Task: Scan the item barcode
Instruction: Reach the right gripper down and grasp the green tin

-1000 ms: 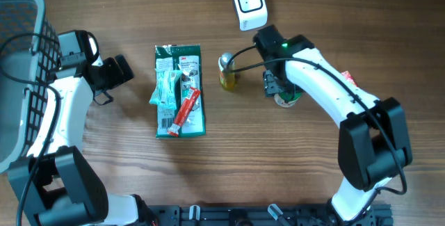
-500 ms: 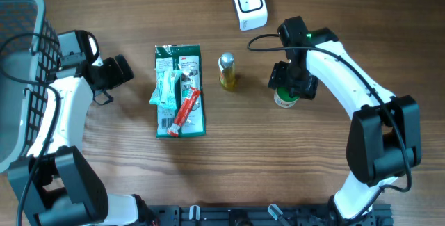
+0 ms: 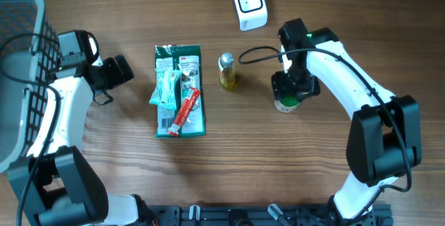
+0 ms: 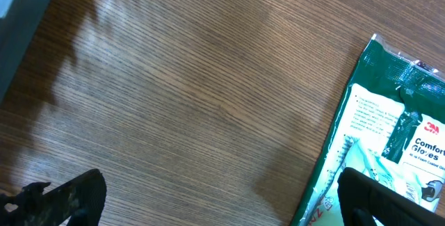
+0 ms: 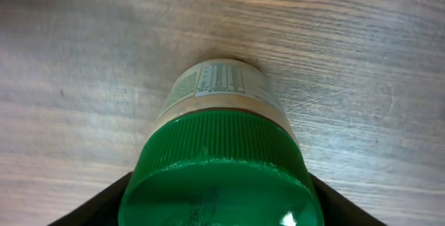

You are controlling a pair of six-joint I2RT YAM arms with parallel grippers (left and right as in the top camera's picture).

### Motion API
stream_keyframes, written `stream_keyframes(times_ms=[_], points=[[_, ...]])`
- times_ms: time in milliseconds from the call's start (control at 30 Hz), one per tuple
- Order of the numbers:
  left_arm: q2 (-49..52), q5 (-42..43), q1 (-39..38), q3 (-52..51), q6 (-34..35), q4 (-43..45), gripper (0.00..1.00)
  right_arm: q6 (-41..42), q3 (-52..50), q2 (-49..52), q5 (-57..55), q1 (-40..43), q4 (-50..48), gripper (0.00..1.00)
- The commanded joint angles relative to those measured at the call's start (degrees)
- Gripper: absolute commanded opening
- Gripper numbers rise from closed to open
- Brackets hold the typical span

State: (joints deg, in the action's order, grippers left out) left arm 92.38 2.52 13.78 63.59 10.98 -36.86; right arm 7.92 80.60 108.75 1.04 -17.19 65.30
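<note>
A jar with a green screw cap (image 3: 284,103) stands upright on the wood table, right of centre. My right gripper (image 3: 293,89) comes down over it from above. In the right wrist view the green cap (image 5: 219,163) fills the space between the black fingers (image 5: 90,208), which stand open around it, and a printed label shows on the jar below the cap. The white barcode scanner (image 3: 249,4) sits at the back of the table, apart from the jar. My left gripper (image 3: 122,69) hovers open at the left, with bare wood between its fingertips (image 4: 69,197).
A small yellow bottle (image 3: 227,71) stands left of the jar. A green gloves package (image 3: 181,90) lies with a red tube (image 3: 186,109) and a teal packet on it; its edge (image 4: 389,135) reaches the left wrist view. A grey basket (image 3: 17,59) stands at the far left.
My right arm turned its gripper over the green-capped jar, and its jaws narrowed around the cap. The left arm has not moved.
</note>
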Motion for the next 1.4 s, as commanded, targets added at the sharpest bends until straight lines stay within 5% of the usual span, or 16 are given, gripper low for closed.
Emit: stream_keyframes(times_ms=[0,67,133,267,433,533,600,800,867,933,1033,1367], points=[[0.24,0.46,0.22,-0.09,-0.70,0.04,1.00,-2.86,-0.07,-0.22,0.37,-0.46,-0.92,1.00],[0.24,0.46,0.22,-0.09,-0.70,0.04,1.00,9.11,-0.04,-0.22,0.37,-0.39,-1.57,1.00],[0.24,0.46,0.22,-0.09,-0.70,0.02,1.00,18.75,-0.07,-0.22,1.68,-0.50,0.07,0.88],[0.24,0.46,0.22,-0.09,-0.70,0.02,1.00,19.06,-0.11,-0.22,4.61,-1.01,0.42,0.59],[0.24,0.46,0.22,-0.09,-0.70,0.04,1.00,0.74,-0.11,-0.22,3.34,-1.01,-5.66,0.58],[0.24,0.46,0.22,-0.09,-0.70,0.04,1.00,0.24,-0.11,-0.22,3.37,-1.01,-6.08,0.64],[0.24,0.46,0.22,-0.09,-0.70,0.04,1.00,3.65,-0.11,-0.22,3.37,-1.01,-6.12,0.93],[0.24,0.46,0.22,-0.09,-0.70,0.04,1.00,22.03,-0.11,-0.22,4.90,-1.01,-3.89,0.80],[0.24,0.46,0.22,-0.09,-0.70,0.02,1.00,22.40,-0.11,-0.22,5.95,-1.01,-3.50,0.79],[0.24,0.46,0.22,-0.09,-0.70,0.04,1.00,20.55,-0.11,-0.22,4.17,-1.01,-3.74,0.74],[0.24,0.46,0.22,-0.09,-0.70,0.02,1.00,6.80,-0.11,-0.22,3.72,-1.01,-5.11,0.68],[0.24,0.46,0.22,-0.09,-0.70,0.02,1.00,-0.63,-0.11,-0.22,-2.34,-1.11,-6.34,0.74]])
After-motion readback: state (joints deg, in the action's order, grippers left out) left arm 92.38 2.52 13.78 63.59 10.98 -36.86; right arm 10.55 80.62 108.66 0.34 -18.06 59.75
